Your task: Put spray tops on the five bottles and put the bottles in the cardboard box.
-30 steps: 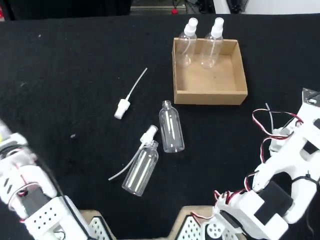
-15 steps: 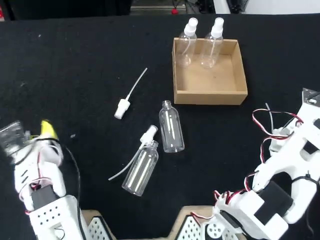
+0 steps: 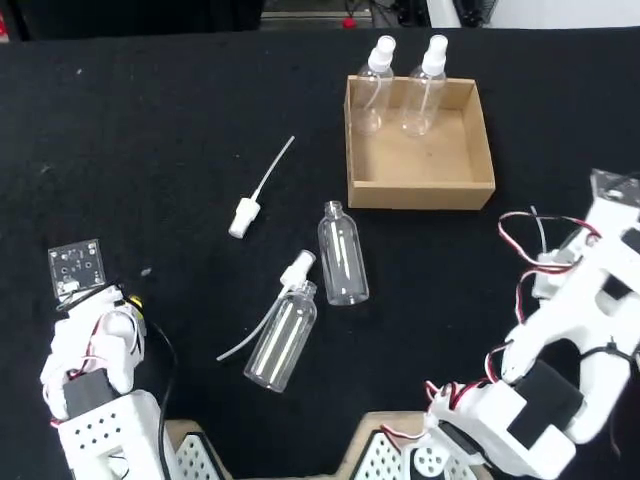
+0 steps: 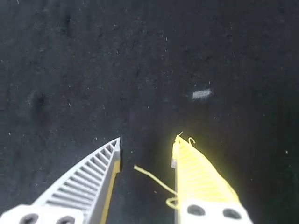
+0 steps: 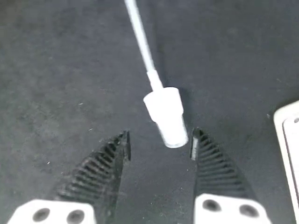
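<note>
A white spray top (image 5: 166,116) with its long tube lies on the black cloth between the fingers of my right gripper (image 5: 159,140), which is open and not touching it. My left gripper (image 4: 147,149) is open over bare cloth at the near left, with nothing between its fingers. Mid-table, an uncapped clear bottle (image 3: 342,253) lies flat. Beside it lies a second clear bottle (image 3: 283,333), a spray top (image 3: 298,268) resting at its neck. Another loose spray top (image 3: 245,210) lies to the left. The cardboard box (image 3: 420,188) holds two upright capped bottles (image 3: 372,90) (image 3: 427,90) along its far wall.
The left arm (image 3: 95,340) stands at the near left corner and the right arm (image 3: 570,320) at the near right, below the box. A small white speck (image 4: 202,94) lies on the cloth ahead of my left gripper. Black cloth covers the table.
The left arm has swung in from the left edge, and its wrist now points down over the cloth. The right arm has shifted slightly. Bottles, tops and box have not moved.
</note>
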